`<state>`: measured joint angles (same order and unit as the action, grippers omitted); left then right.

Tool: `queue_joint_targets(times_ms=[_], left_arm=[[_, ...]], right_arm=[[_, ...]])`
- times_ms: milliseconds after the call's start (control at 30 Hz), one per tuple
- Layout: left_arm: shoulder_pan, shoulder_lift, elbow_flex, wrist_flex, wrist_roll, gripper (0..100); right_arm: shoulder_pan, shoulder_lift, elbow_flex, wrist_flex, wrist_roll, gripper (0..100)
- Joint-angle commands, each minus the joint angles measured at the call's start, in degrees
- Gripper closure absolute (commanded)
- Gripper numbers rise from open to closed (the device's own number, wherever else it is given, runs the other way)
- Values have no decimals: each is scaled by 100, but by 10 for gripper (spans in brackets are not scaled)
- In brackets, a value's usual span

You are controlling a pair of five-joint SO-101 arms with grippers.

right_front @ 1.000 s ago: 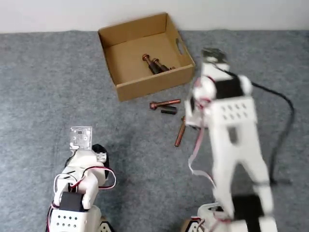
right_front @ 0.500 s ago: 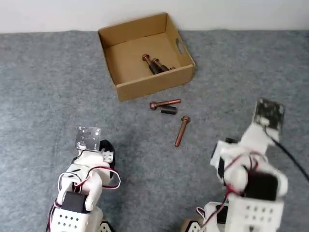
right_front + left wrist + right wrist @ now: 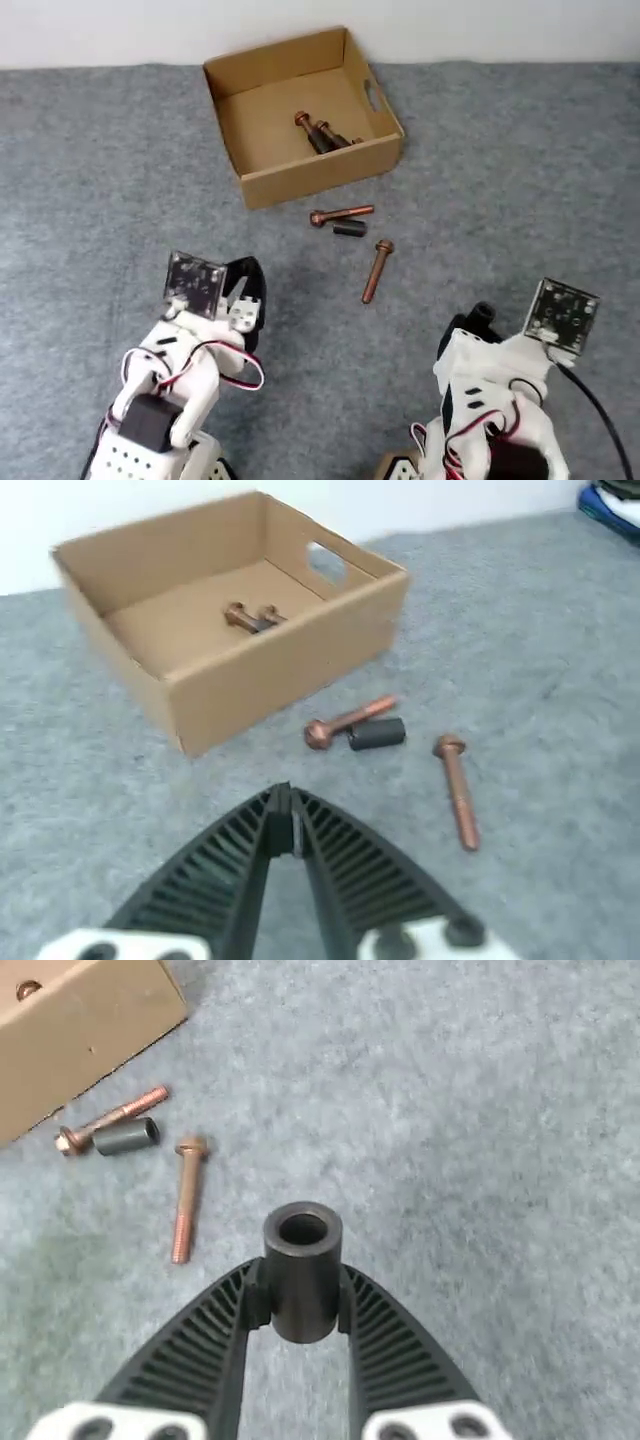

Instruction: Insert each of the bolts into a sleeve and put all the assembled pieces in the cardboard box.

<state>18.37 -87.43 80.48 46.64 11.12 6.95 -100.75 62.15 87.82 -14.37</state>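
From the high view, we see the right arm (image 3: 495,400) has pulled back from the loose parts toward its base, and the left arm (image 3: 190,350) has edged forward. Two assembled pieces (image 3: 322,133) lie in the cardboard box (image 3: 320,172). One bolt (image 3: 342,213) beside a loose sleeve (image 3: 349,229), and a second bolt (image 3: 376,270), remain on the worktop (image 3: 80,180). In the left wrist view, the left jaws are closed on nothing. In the right wrist view, the right jaws grip a second sleeve (image 3: 303,1250); we judge it now needs a bolt.
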Motion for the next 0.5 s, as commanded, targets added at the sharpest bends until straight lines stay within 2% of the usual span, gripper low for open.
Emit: queue_joint_targets(times_ms=[0,133,300,467], left_arm=[[44,1011,-892,-35,246,994],[202,2822,-2246,167,651,994],[677,5073,-3916,1160,668,994],[738,6787,-5437,1705,668,994]], right_arm=[[75,-84,9,-154,-62,991],[75,-136,123,-233,-62,991],[75,-136,158,-233,-62,991],[75,-136,158,-215,-62,991]])
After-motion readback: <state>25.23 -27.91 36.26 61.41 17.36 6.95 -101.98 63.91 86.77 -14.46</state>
